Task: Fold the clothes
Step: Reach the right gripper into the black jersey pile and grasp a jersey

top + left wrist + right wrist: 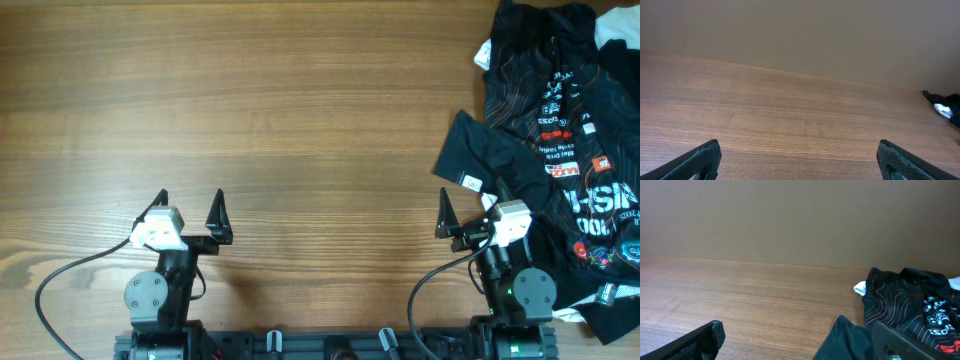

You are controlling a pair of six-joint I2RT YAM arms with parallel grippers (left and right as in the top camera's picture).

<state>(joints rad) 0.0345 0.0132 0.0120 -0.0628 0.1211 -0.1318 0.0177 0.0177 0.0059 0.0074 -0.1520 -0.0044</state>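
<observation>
A heap of black clothes (570, 150) lies at the table's right edge. On top is a black jersey (545, 75) with thin orange-red wavy lines and small logos; it also shows in the right wrist view (905, 305). A bit of white garment (615, 30) shows at the far right corner. A black sleeve corner (475, 160) points toward the middle. My right gripper (467, 212) is open and empty just in front of that sleeve (850, 340). My left gripper (190, 210) is open and empty over bare wood near the front edge.
The wooden table (280, 110) stretches left and back from the heap. A plain wall (800, 30) stands behind its far edge. Both arm bases and their cables sit at the front edge (330, 345).
</observation>
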